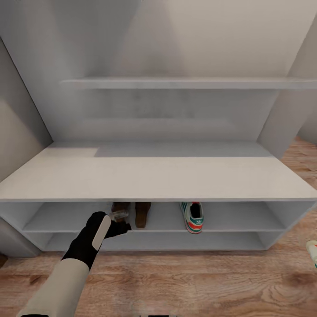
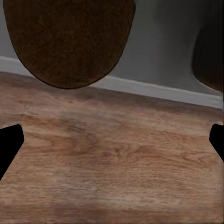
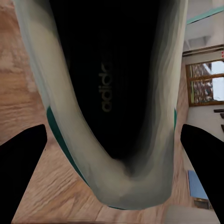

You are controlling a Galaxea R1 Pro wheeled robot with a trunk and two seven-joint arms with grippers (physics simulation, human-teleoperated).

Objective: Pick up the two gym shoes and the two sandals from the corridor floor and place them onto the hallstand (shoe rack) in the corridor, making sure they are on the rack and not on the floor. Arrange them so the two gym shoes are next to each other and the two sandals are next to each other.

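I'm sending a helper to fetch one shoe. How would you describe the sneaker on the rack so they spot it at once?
Find the pale hallstand against the wall and look at its upper open shelf. Two brown sandals sit left of centre; the sneaker stands apart to their right. It is the white one with green stripes and orange-red heel.

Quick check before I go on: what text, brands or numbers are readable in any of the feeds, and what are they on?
"adidas": printed inside the gym shoe in the right wrist view, on the dark insole.
The gym shoe on the hallstand in the head view: no readable text, too small.
Nothing else carries lettering.
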